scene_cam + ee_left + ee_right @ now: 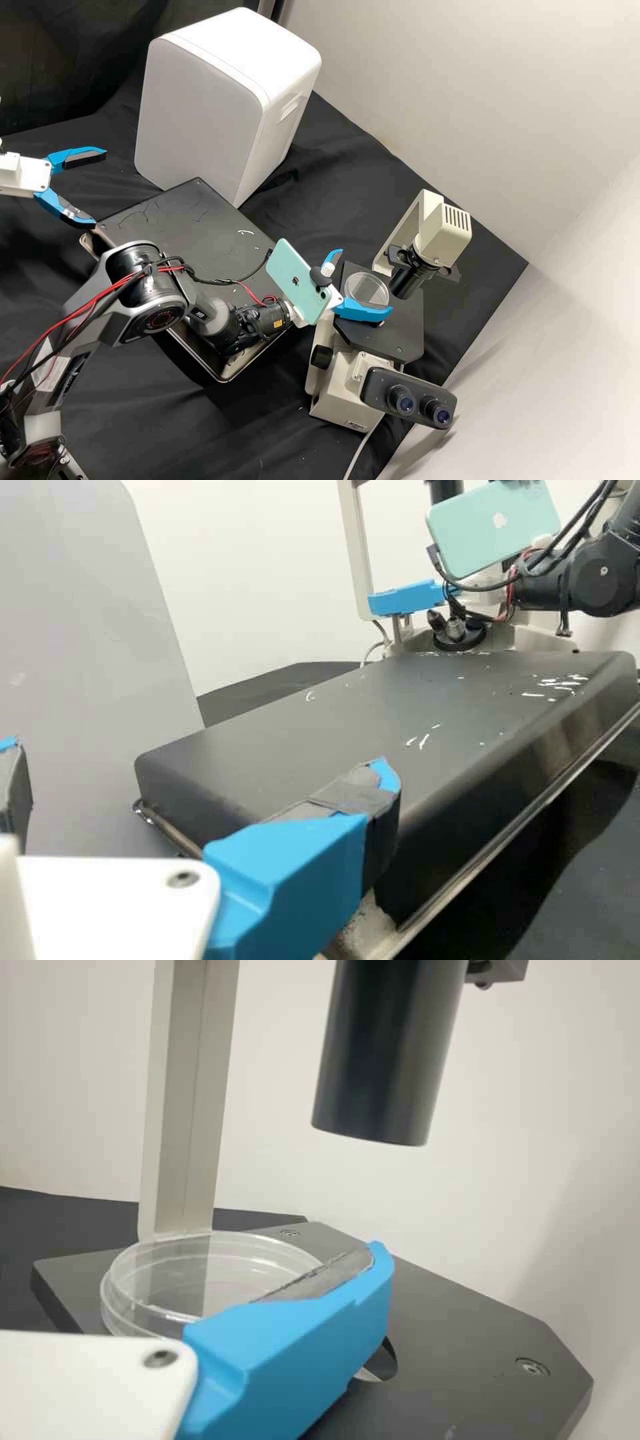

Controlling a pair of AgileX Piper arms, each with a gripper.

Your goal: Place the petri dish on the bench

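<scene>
— Progress?
— Barely begun. Petri dish [190, 1270] sits on the microscope stage [400, 333], my right pincer [365, 281] at it; clamped or not, I can't tell. Left pincer [95, 187] hangs released. Worktop placement remains.

You have a black bench [333, 167] carrying a white box [227, 100], a flat dark case [187, 220] just beside it, and a microscope [340, 387].

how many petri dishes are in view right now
1. The petri dish sits on the microscope stage, between the open fingers of the right gripper. Others could be hidden behind the white box.
</scene>
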